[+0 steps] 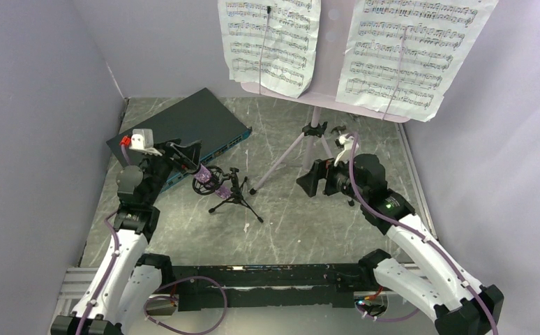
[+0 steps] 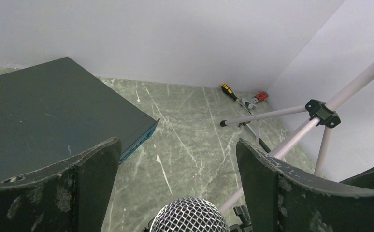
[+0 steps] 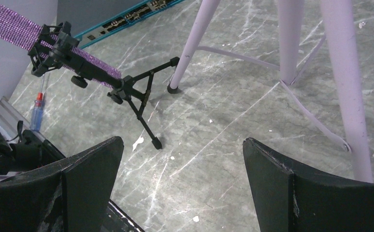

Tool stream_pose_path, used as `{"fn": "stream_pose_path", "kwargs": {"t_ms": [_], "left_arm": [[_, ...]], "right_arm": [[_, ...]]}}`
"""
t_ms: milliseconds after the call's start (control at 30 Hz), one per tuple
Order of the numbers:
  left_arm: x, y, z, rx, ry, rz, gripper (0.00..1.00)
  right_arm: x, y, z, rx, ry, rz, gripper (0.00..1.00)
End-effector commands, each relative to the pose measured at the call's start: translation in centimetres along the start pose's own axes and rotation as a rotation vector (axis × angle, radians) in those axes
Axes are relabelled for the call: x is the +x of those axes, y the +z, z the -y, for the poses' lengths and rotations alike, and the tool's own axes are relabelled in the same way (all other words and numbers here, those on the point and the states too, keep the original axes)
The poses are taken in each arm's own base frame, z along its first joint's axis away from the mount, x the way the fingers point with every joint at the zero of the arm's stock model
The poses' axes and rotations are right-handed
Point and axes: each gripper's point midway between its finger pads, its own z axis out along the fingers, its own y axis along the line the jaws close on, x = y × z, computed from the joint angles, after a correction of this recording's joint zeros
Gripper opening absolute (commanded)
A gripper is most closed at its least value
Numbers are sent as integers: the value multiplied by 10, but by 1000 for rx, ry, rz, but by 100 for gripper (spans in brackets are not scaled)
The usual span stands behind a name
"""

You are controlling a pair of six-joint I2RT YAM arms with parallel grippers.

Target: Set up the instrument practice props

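The pale-lilac music stand (image 1: 330,42) stands at the back on its tripod (image 1: 309,139), with two sheet-music pages (image 1: 271,42) (image 1: 407,49) on it. The purple glitter microphone (image 1: 215,183) sits tilted in the ring mount of the small black tripod mic stand (image 1: 236,195). My left gripper (image 1: 190,162) is open just behind the microphone's head. In the left wrist view the mesh head (image 2: 189,215) lies low between my open fingers (image 2: 177,145), touching neither. My right gripper (image 1: 308,180) is open and empty near the tripod legs. The right wrist view shows it (image 3: 182,141) above bare floor, with the microphone (image 3: 11,24) and mic stand (image 3: 136,94) beyond.
A dark flat box with a teal edge (image 1: 183,122) lies at the back left, close to my left arm. A yellow-and-black screwdriver (image 2: 231,92) and a red tool (image 2: 260,96) lie by the back wall. A blue-handled screwdriver (image 3: 37,108) lies near the front edge. Walls close in on three sides.
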Motion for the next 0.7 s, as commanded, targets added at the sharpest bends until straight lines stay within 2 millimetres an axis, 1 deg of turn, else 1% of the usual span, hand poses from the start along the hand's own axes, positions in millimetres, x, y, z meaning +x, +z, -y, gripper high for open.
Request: {"fn": "stream_pose_path", "kwargs": {"t_ms": [0,133,233,333,500,667], "left_arm": [[-39,9,20,65,35,98,93],[-47,14,14,39,70,98,94],[-60,16,17,67,65,116,94],[-73,18,18,86,48,137,94],[-84,29,4,68,6,126,94],[-87,39,-10,51,-56,132,94]], "right_arm": [[-39,-8,-9,-38,7,97,99],[-54,-13,4,-27,38,126,99],[-63,-20,14,-35,64,149,99],[-71,-27,26,-7,80,181,99],[-79,-33,39,22,116,237,99],[-85,-37,62,115,133,278,99]]}}
